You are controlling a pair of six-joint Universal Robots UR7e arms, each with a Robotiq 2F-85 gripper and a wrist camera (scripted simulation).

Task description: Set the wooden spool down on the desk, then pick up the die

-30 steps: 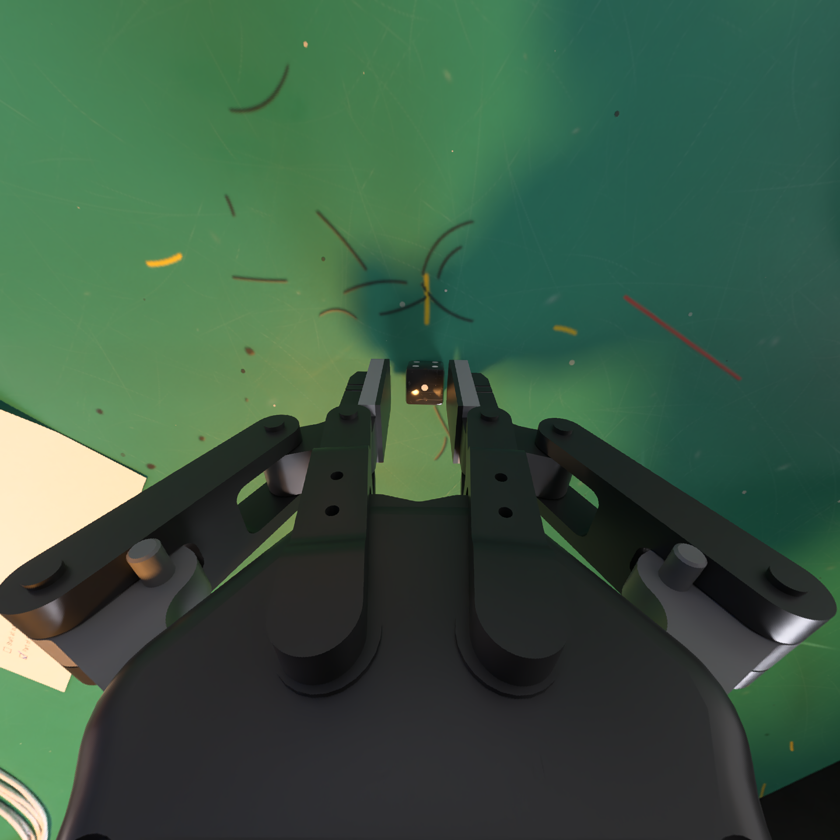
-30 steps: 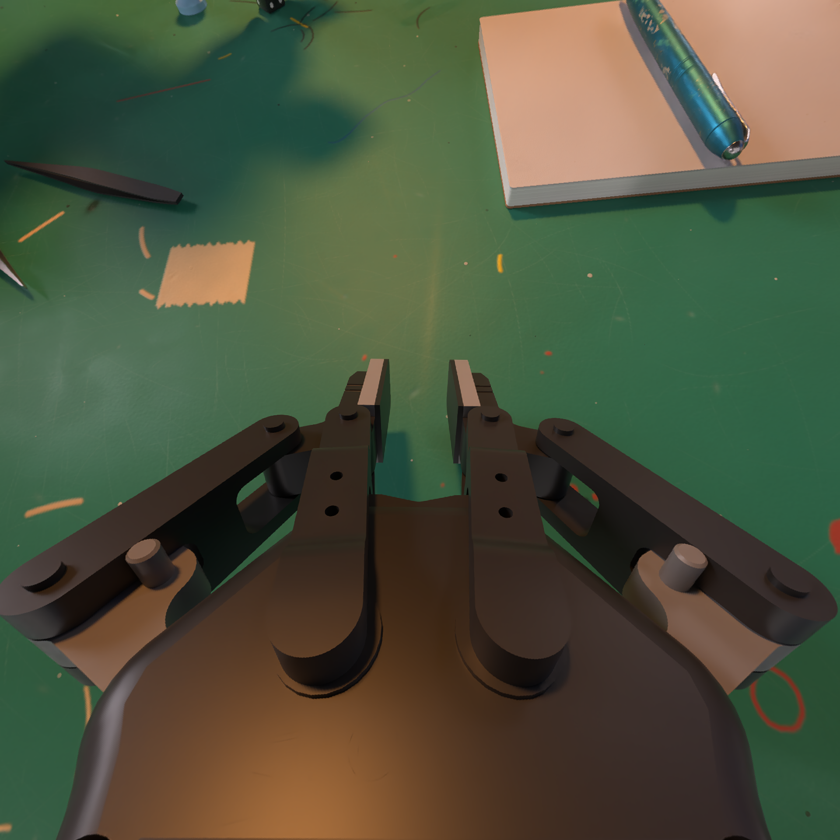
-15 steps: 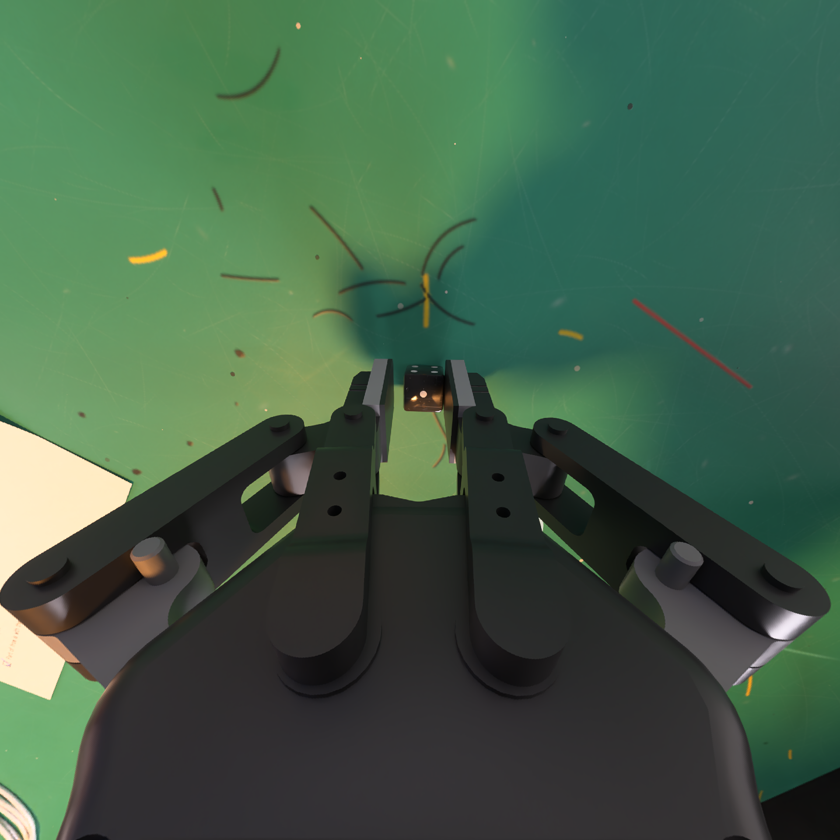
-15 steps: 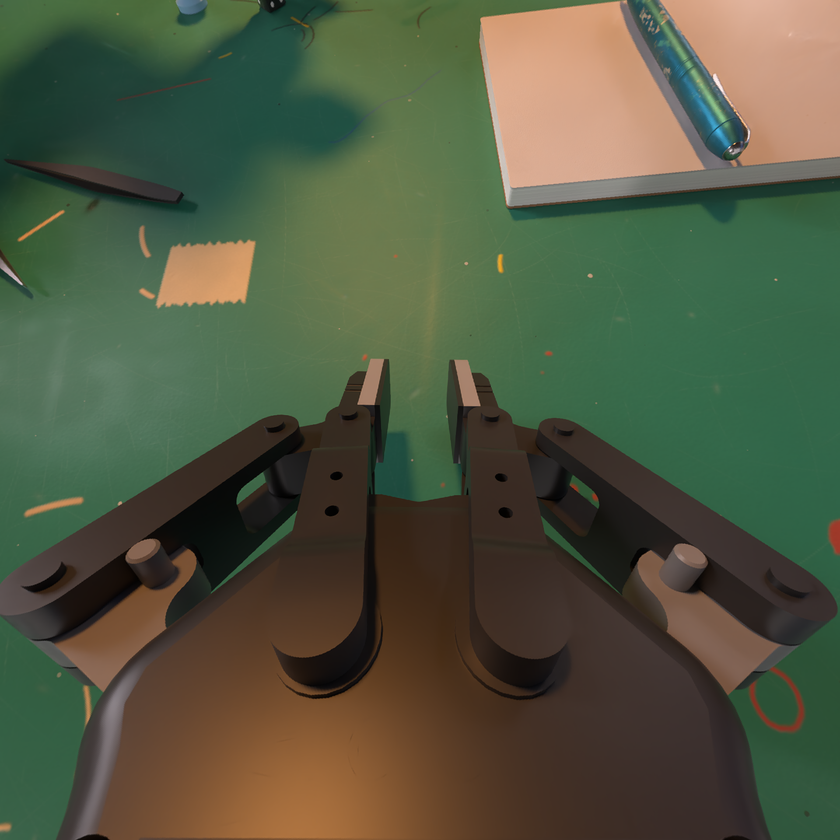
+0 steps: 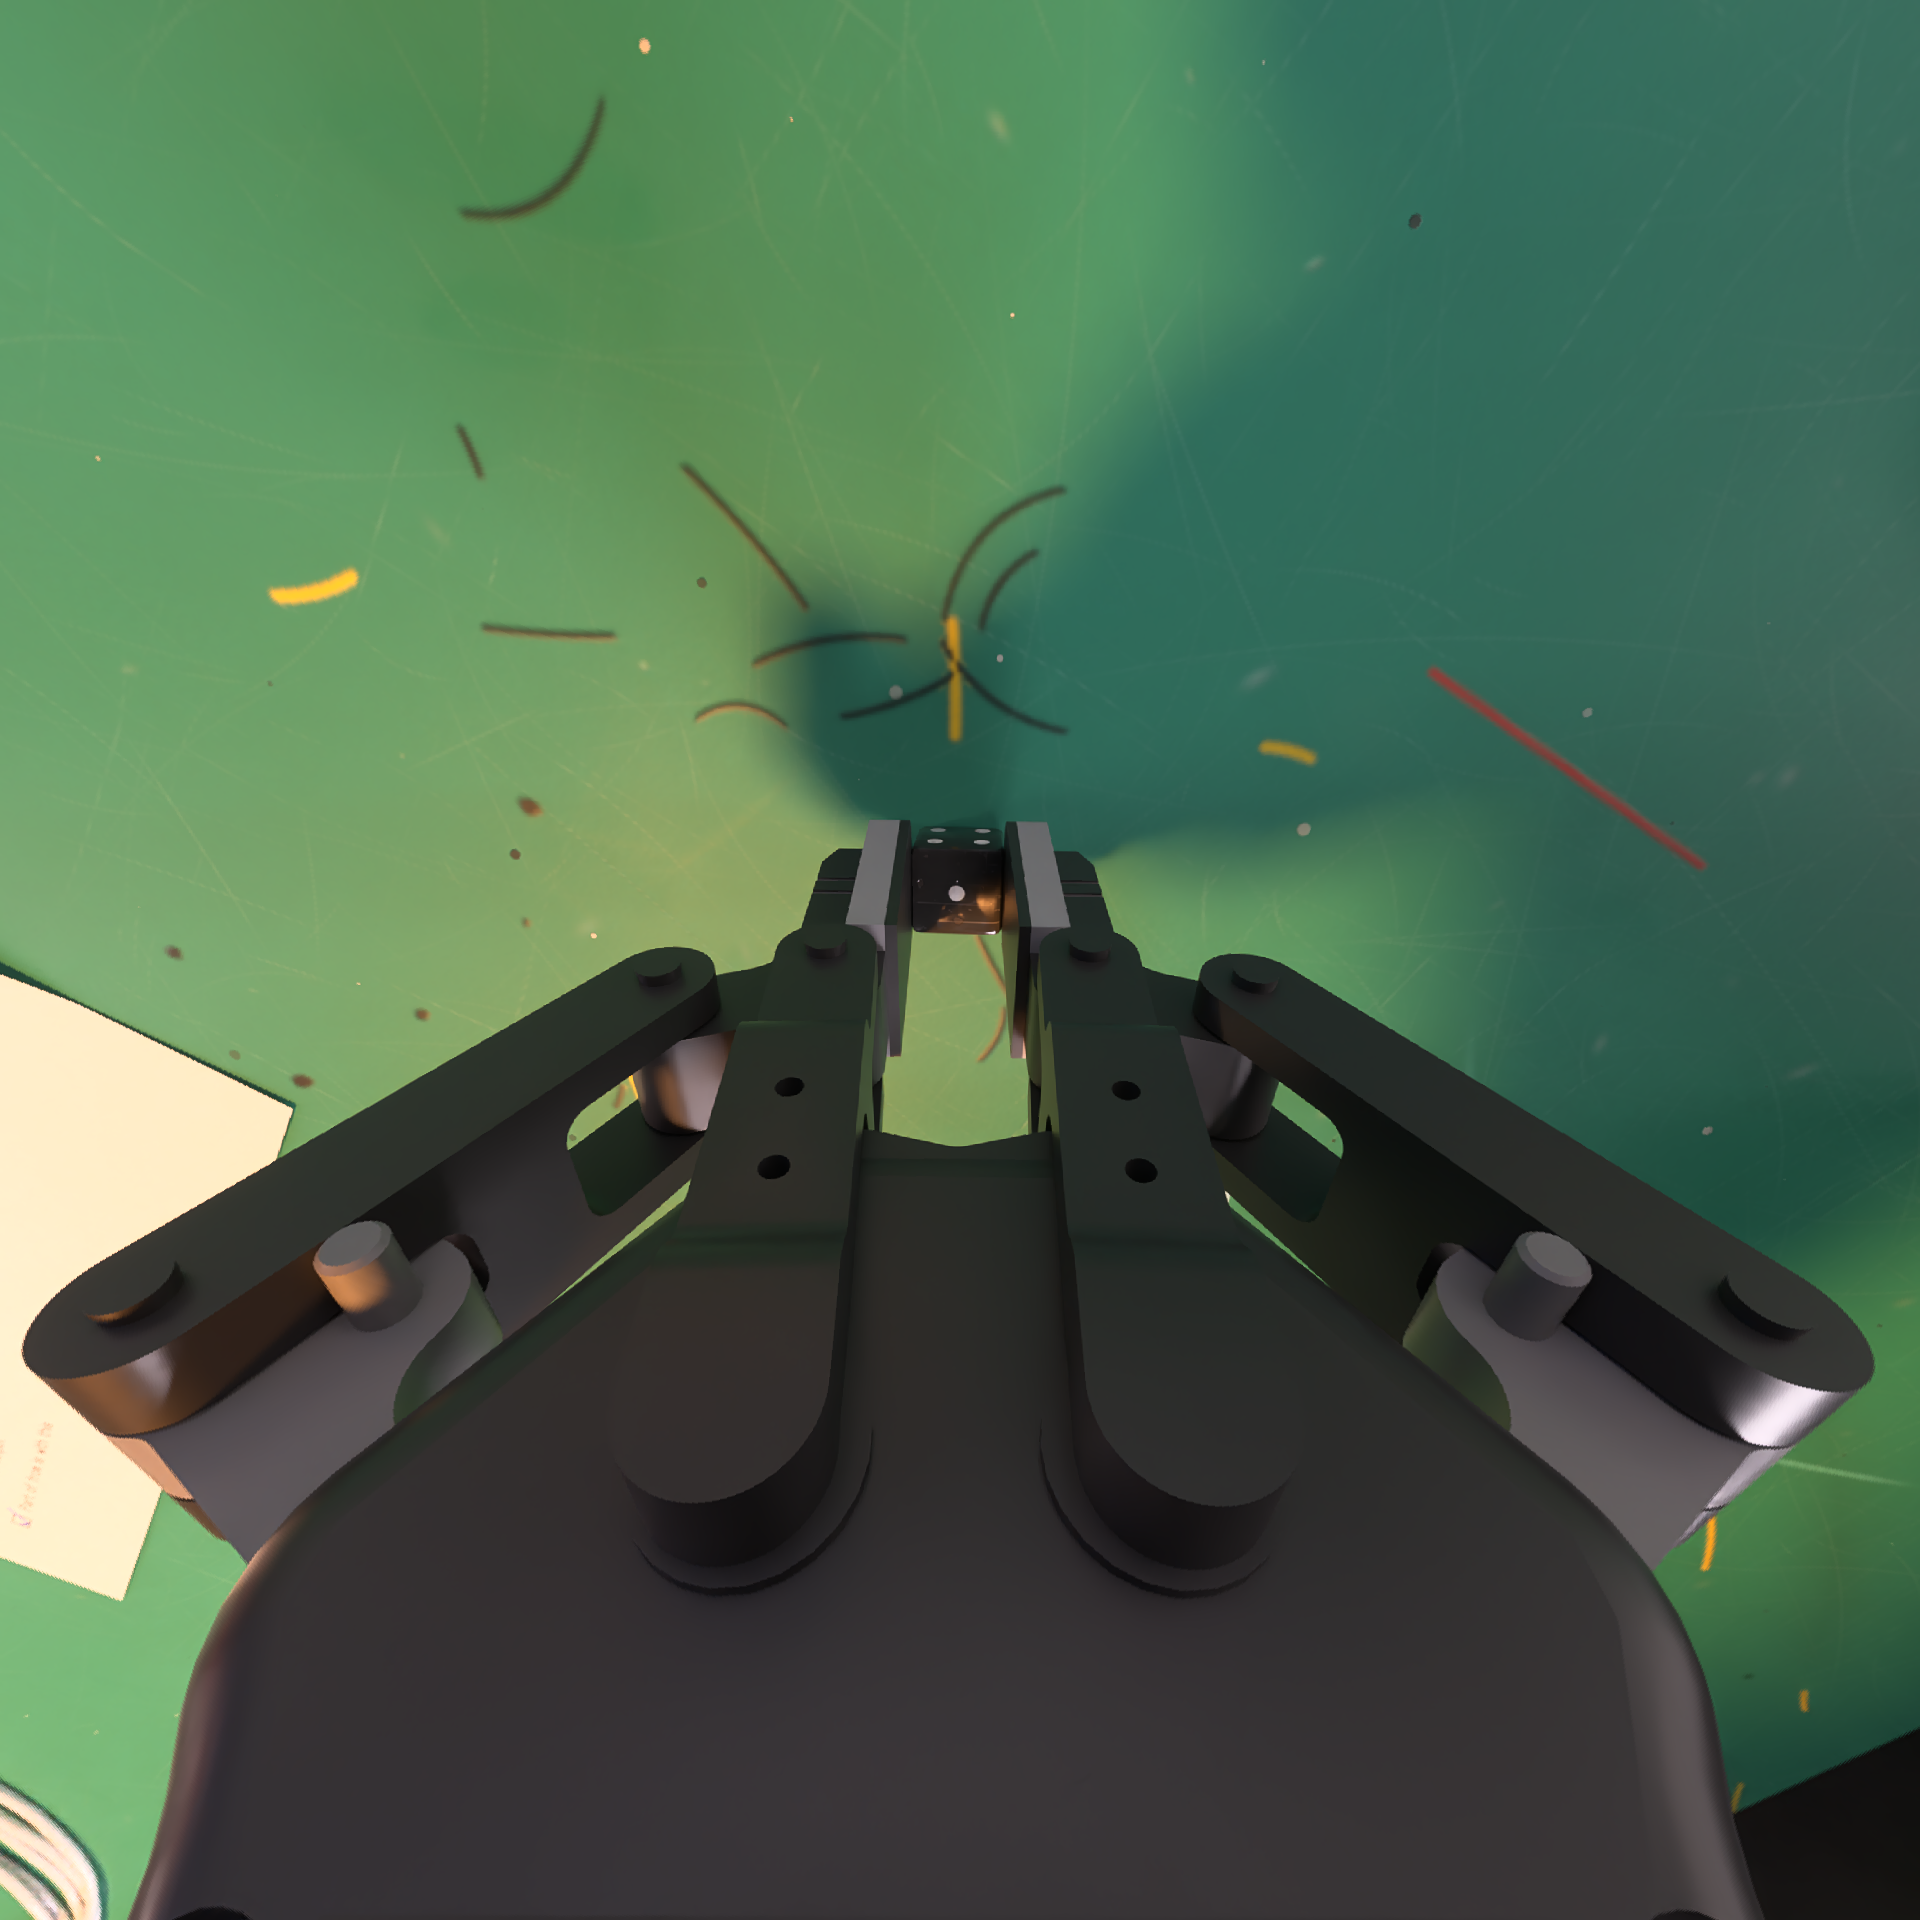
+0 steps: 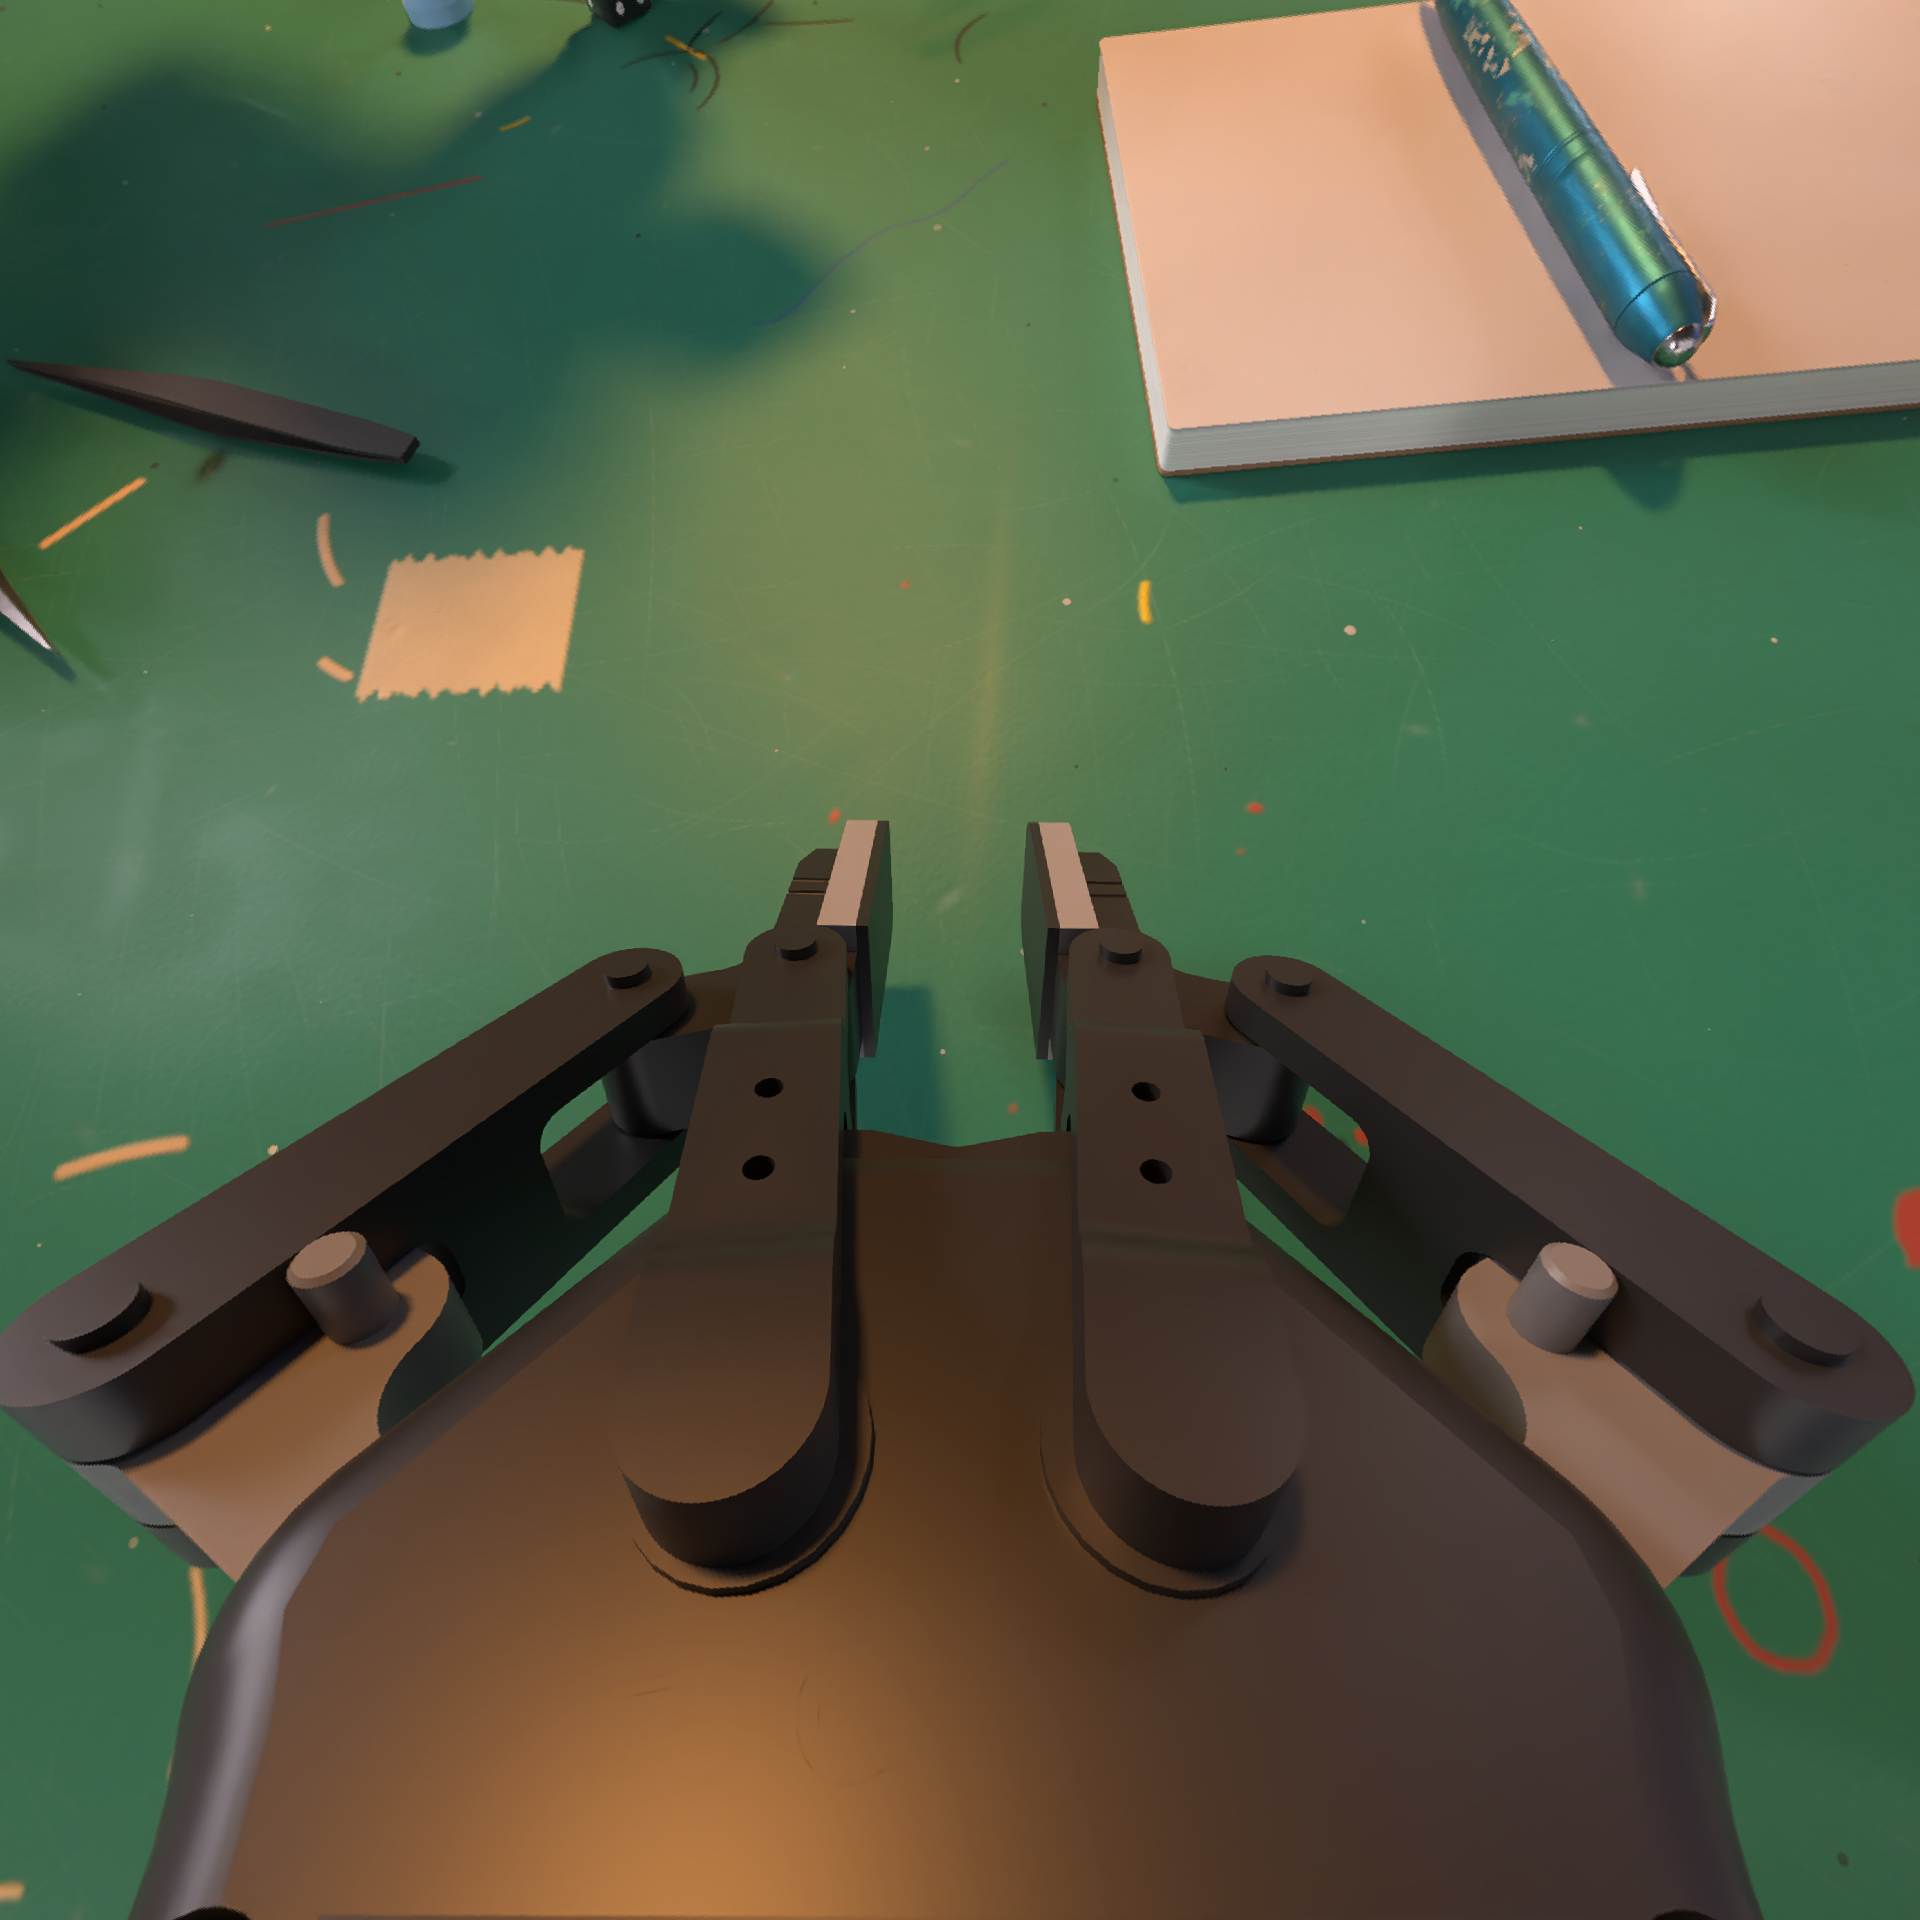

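Observation:
The die (image 5: 956,883) is small and black with white pips. In the left wrist view it sits between the fingertips of my left gripper (image 5: 958,878), whose grey pads (image 5: 873,878) press on both of its sides, low over the green mat (image 5: 520,343). I cannot tell whether the die is off the mat. My right gripper (image 6: 956,883) is open and empty above bare mat. In the right wrist view the die (image 6: 620,8) shows as a dark speck at the top edge. No wooden spool is in view.
A tan notepad (image 6: 1351,239) with a blue-green pen (image 6: 1579,187) lies at the far right. A black pointed tool (image 6: 229,410) and a tan paper scrap (image 6: 473,623) lie to the left. A cream card (image 5: 94,1247) and a white coil (image 5: 42,1860) lie at the lower left.
My left gripper's fingers have closed from a small gap on each side of the die to touching it on both sides. The right gripper has not moved.

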